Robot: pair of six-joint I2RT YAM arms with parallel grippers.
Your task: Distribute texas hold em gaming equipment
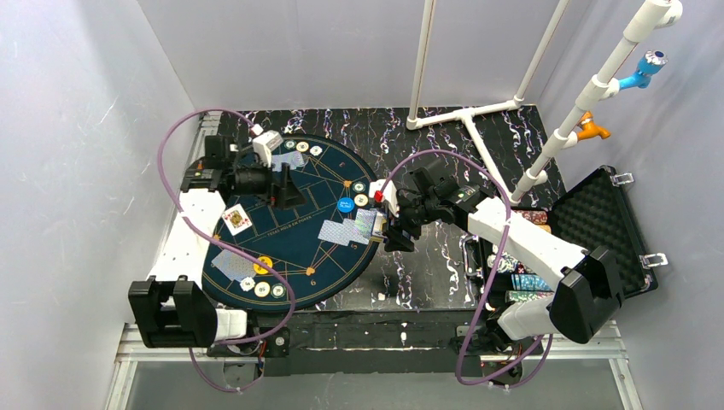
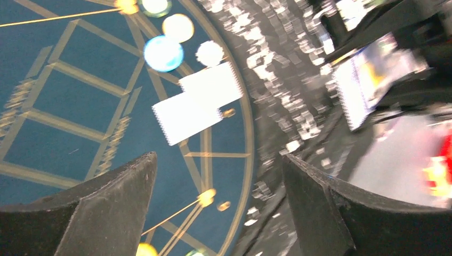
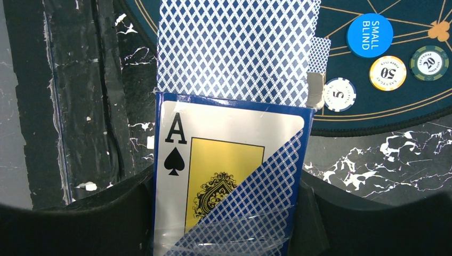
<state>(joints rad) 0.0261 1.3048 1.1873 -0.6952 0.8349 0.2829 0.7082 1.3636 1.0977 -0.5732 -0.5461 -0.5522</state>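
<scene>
Between the jaws of our right tool [image 3: 224,205] sits the card pack [image 3: 213,154], gripped at its sides, with loose cards [image 3: 234,48] sticking out of its far end. If we tilt it, several may slide out together onto the chips [image 3: 339,94] beyond, to the right. Our left tool [image 2: 218,176] is wide open and empty, with dealt cards [image 2: 200,101] ahead of it.

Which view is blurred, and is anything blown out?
Left wrist: motion-blurred throughout, with the two playing cards blown out to plain white. Right wrist: sharp, the ace on the card box and the SMALL BLIND button are legible. Top external: sharp and evenly lit.
</scene>
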